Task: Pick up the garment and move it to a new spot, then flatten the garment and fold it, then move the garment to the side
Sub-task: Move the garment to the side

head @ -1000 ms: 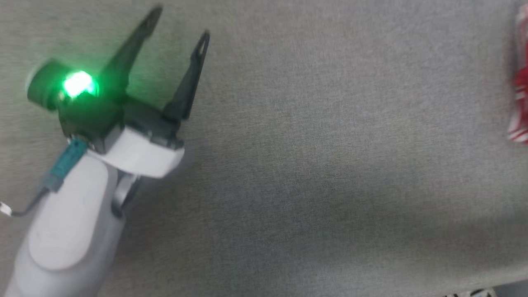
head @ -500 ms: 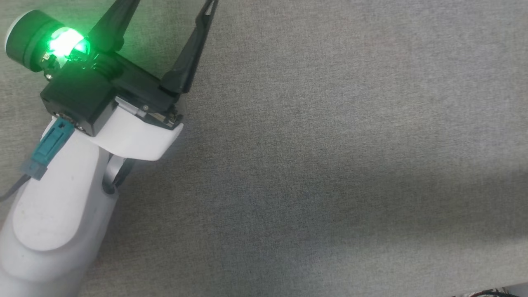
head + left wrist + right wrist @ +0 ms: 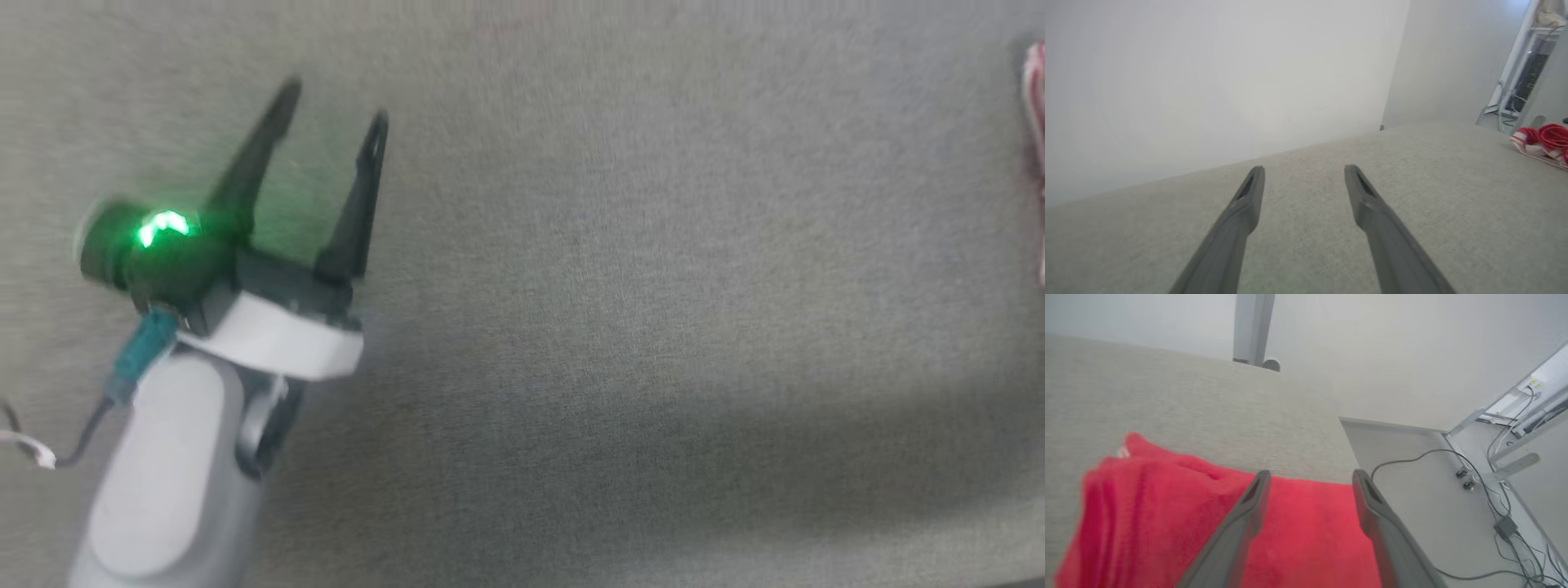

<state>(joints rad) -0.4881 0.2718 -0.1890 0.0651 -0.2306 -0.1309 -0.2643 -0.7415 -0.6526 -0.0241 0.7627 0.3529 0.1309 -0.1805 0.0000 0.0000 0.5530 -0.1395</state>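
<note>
**Both grippers spread, red garment at the table's right end**

Head view: the left gripper [image 3: 331, 110], two long dark fingers on a pale forearm, hangs over the grey fabric-covered table [image 3: 620, 310] at the upper left. Its jaws stand wide with nothing between them, and a green light [image 3: 163, 229] glows on the wrist. At the far right edge shows a blurred sliver of the garment [image 3: 1035, 98], a thin red jersey with white-and-red striped trim, well apart from this gripper.

Left wrist view: the spread fingers point across bare table toward a plain white wall [image 3: 1208, 73]. The garment lies bunched at the far right.

Right wrist view: the right gripper [image 3: 1311, 477] has its jaws wide apart directly over the red cloth, which lies heaped near the table's edge. Whether the fingers touch the fabric cannot be told. Black cables [image 3: 1478, 477] run across the grey floor [image 3: 1412, 506] beyond.
</note>
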